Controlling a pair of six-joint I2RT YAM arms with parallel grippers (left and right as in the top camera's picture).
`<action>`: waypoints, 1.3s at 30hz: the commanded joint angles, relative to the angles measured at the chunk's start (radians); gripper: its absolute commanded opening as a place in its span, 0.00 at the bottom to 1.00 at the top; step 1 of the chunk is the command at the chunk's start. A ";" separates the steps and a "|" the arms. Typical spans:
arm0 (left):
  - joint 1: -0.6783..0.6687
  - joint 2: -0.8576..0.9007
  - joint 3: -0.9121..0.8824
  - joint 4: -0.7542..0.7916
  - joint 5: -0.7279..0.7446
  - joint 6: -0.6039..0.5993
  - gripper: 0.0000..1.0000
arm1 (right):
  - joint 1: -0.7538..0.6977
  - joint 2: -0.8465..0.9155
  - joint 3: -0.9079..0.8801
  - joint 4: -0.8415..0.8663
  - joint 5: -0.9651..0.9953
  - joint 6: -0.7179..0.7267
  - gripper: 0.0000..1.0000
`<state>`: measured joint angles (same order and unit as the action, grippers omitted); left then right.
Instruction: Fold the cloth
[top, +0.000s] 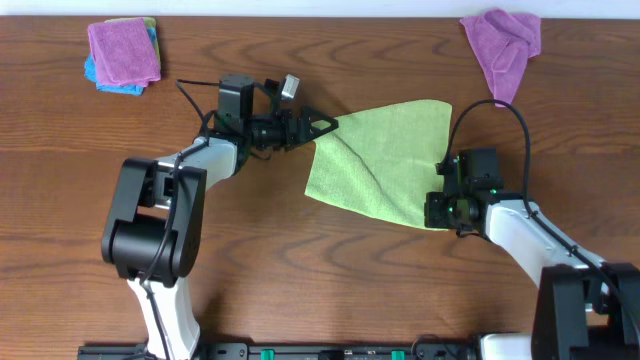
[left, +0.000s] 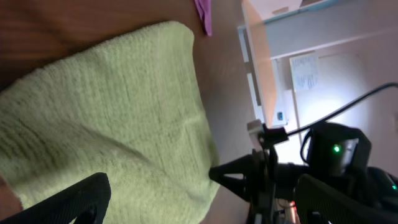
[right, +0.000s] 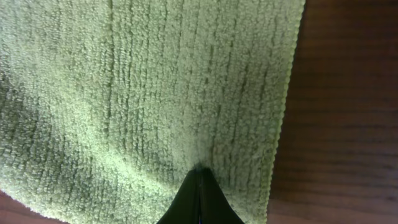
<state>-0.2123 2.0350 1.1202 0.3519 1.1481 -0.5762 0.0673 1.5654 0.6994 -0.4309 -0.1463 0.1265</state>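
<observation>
Wooden table (top: 300, 290), brown grain, fills the overhead view. All positions below are taken from the cloth.

Left arm (top: 150, 215): black and white, reaches in from the lower left of the cloth. Right arm (top: 530, 235): same build, comes in from the lower right.

The cloth (top: 385, 155): lime green, spread as one layer on the table at centre, sitting skewed, with a diagonal crease running through its left part. Fine ribbed pile shows in the right wrist view (right: 143, 81).

Crumpled purple cloth (top: 505, 50): on the table above and to the right of the cloth, well apart from it. Second purple cloth (top: 122, 50): far to the upper left, lying on top of a blue cloth (top: 105, 84) whose edge sticks out below it.

Left gripper (top: 325, 125): at the cloth's upper-left corner, pointing at it. Fingers (left: 68, 202) stand wide apart, with green fabric showing between them in the left wrist view. Cannot tell whether the tips touch the corner.

Right gripper (top: 447, 208): over the cloth's lower-right corner, just inside the right edge. Its two fingers (right: 198, 199) are pressed together, pressing on the fabric from above.
</observation>
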 joint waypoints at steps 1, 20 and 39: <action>0.002 -0.084 0.010 -0.125 -0.064 0.154 0.96 | 0.016 0.042 0.029 -0.038 0.003 0.023 0.01; -0.235 -0.305 0.010 -0.784 -0.756 0.492 0.96 | 0.016 -0.047 0.357 -0.187 0.016 -0.042 0.02; -0.306 -0.261 -0.013 -0.800 -0.842 0.394 0.06 | -0.050 -0.100 0.449 -0.116 0.016 -0.065 0.02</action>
<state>-0.5137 1.7657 1.1194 -0.4477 0.3225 -0.1326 0.0486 1.5040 1.1095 -0.5484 -0.1375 0.0868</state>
